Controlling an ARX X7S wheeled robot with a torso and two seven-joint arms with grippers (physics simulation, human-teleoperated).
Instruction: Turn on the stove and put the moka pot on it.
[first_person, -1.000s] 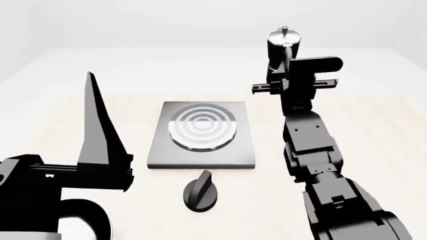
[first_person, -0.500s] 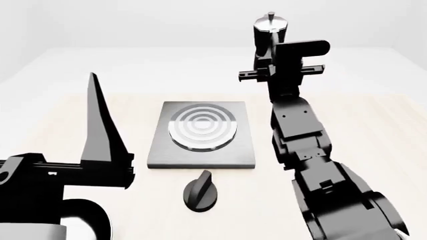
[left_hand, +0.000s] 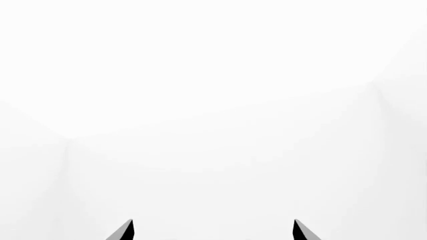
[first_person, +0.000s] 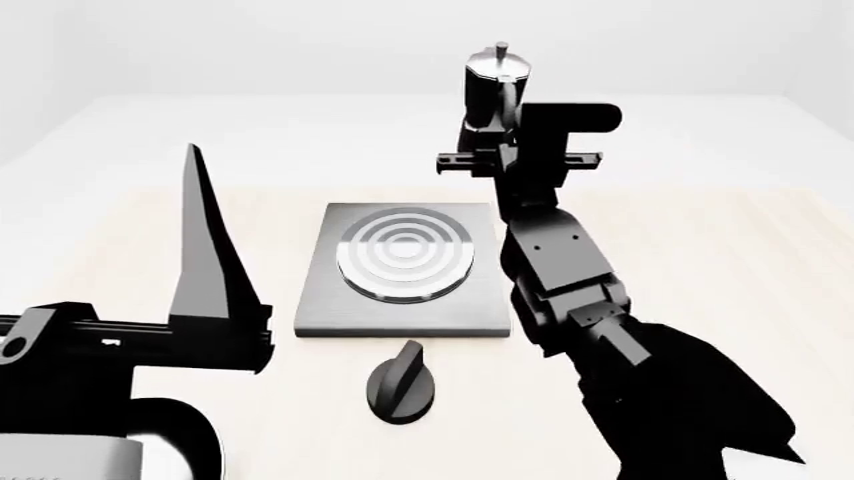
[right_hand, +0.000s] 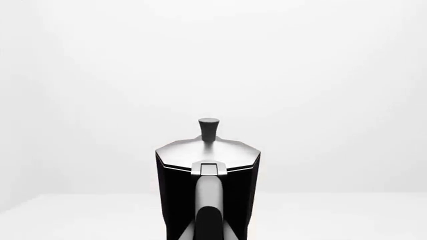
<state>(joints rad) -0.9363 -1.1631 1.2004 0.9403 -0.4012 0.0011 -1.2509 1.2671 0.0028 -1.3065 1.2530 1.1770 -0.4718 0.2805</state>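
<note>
Two grippers show, and only the right gripper (first_person: 497, 140) carries anything: it is clamped on the moka pot (first_person: 495, 88) and holds it in the air, upright, beyond the far right corner of the stove (first_person: 404, 268). In the right wrist view the moka pot (right_hand: 207, 187) fills the lower centre, its handle facing the camera and its knobbed lid level; the gripper's own fingertips show at the bottom centre of that frame, closed on the handle, and the grip is also read from the head view, where the black gripper body meets the pot's lower half.

The left gripper (first_person: 200, 250) stands at the near left of the table (first_person: 721, 260), pointing upward, with one tall dark finger in sight from the head. Its wrist view shows two finger tips (left_hand: 127, 231) set well apart with nothing between them, so it stands spread wide.

The stove lies flat on the table, its ringed burner (first_person: 406, 254) bare. The black knob (first_person: 399, 386) sits just before the stove's near edge, apart from it. Open tabletop runs on both sides of the stove; the right forearm crosses the space beside its right edge.
</note>
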